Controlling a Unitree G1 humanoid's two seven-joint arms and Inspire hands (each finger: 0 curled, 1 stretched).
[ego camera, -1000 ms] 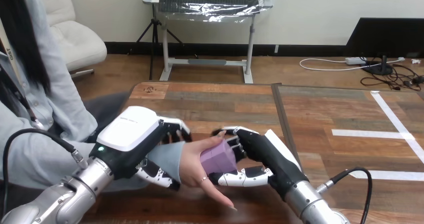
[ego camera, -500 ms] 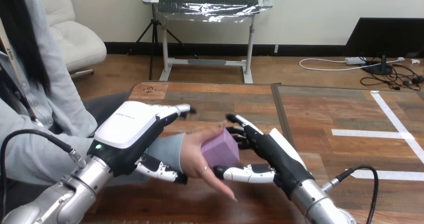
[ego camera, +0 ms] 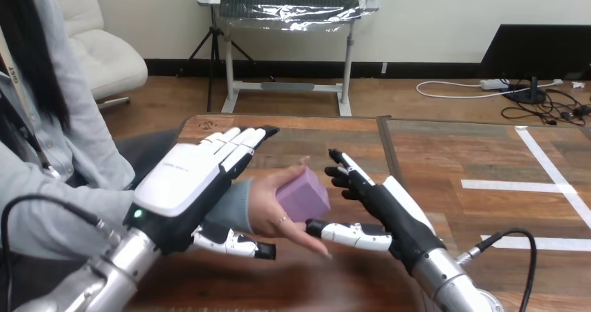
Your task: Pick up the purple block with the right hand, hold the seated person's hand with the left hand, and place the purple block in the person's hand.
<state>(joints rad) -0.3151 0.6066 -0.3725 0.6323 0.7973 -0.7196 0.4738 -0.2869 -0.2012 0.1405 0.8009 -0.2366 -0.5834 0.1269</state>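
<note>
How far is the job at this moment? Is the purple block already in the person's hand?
Done: the purple block lies in the person's hand. In hand: the right hand is open beside the block, not gripping it; the left hand is open too, fingers straight above the person's sleeve, holding nothing. Left: probably only to pull both hands away.

Head camera, downward across the table (ego camera: pixel 446 152)
</note>
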